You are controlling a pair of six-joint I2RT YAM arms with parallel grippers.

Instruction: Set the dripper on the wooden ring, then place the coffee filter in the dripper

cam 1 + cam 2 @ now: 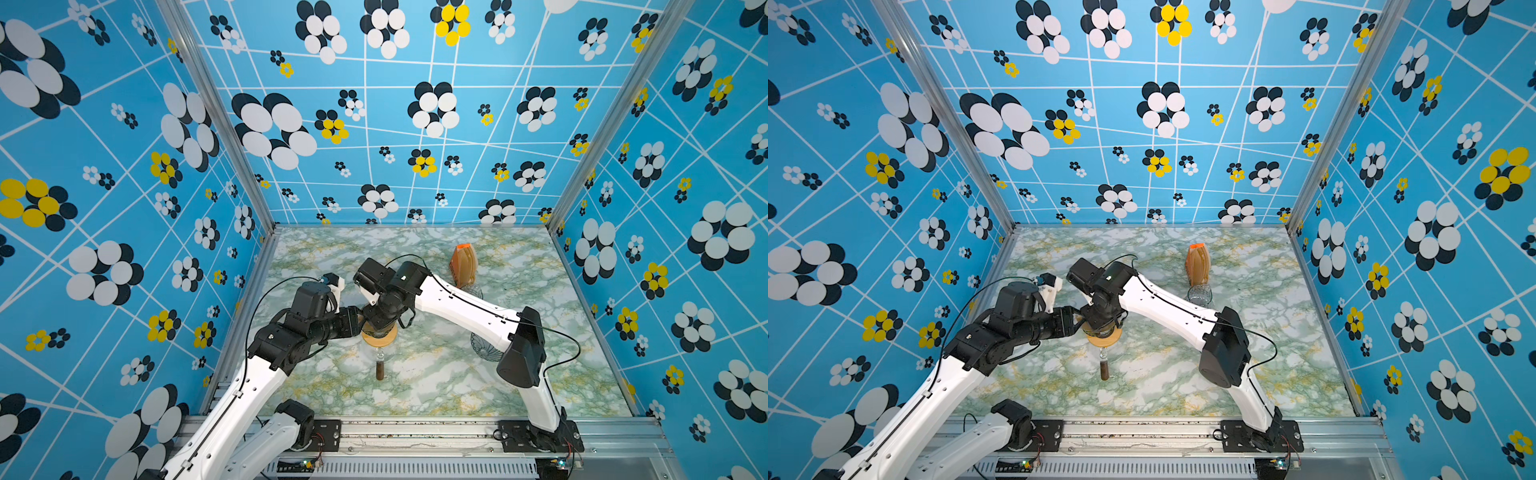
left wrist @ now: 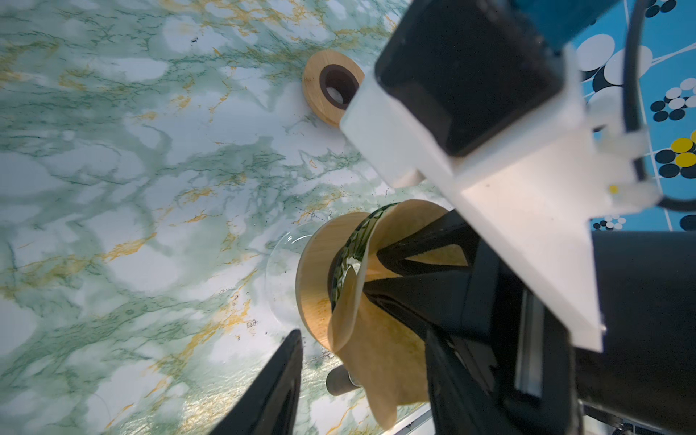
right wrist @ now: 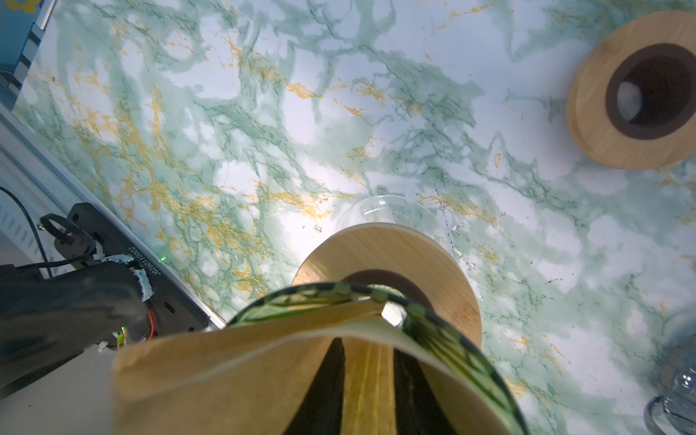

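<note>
- Dripper [image 3: 395, 256]: we see a green glass cone in a wooden collar. It is seated on a glass carafe [image 2: 282, 271] near the middle of the marbled table [image 1: 436, 382].
- Coffee filter [image 3: 226, 369]: the brown paper sits in the dripper's mouth, with one flap draped outward over the rim.
- Right gripper [image 3: 367, 348]: it reaches down into the filter. Its fingers are slightly parted and lie against the paper's seam, clamping nothing.
- Left gripper [image 2: 363, 335]: it sits just beside the dripper with jaws about half apart and the draped flap between them. One finger is clear of the paper, and nothing is gripped.
- Also shown: a spare wooden ring [image 2: 314, 86] on the table apart from the dripper, and an orange filter stand [image 1: 463, 259] toward the back.
</note>
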